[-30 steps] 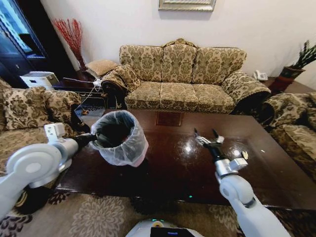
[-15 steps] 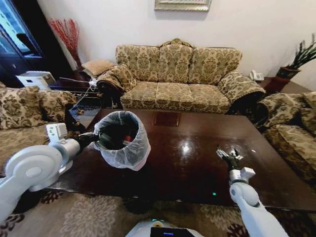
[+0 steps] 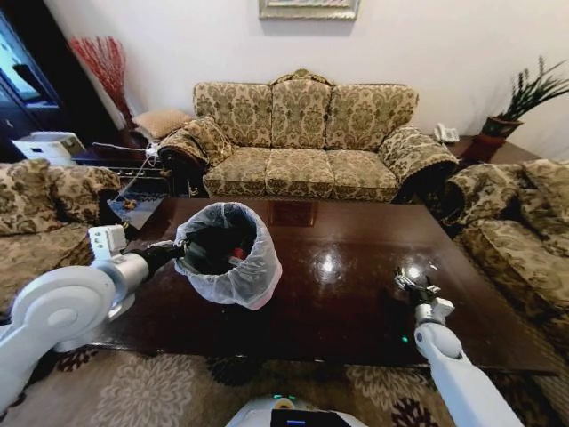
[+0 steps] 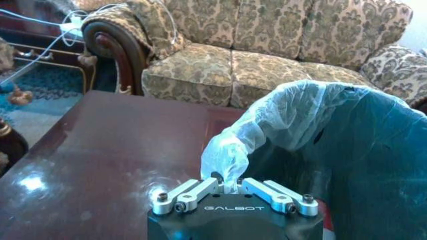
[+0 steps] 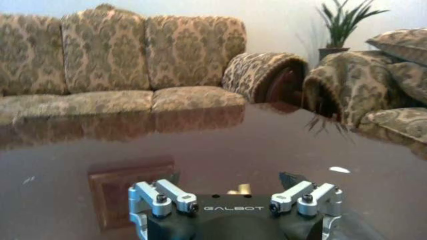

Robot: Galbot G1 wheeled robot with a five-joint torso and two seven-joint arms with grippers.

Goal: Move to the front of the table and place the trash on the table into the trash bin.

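The left gripper [image 4: 230,190] pinches the folded bag rim of the small round dark bin with its whitish plastic bag [image 3: 229,253], holding it over the big shiny dark brown wooden table [image 3: 347,294]. The right gripper [image 5: 235,192] sits low by the table's right side, fingers spread, with a tiny yellowish scrap [image 5: 239,189] between them. It should close gently so the scrap does not slip.

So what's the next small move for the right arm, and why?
Probably close the right gripper on the scrap. Its jaws stand open, low over the table, and the yellowish scrap appears to lie between them, so a grasp looks ready. The left gripper holds the bin by its bag rim above the table, waiting for the drop.
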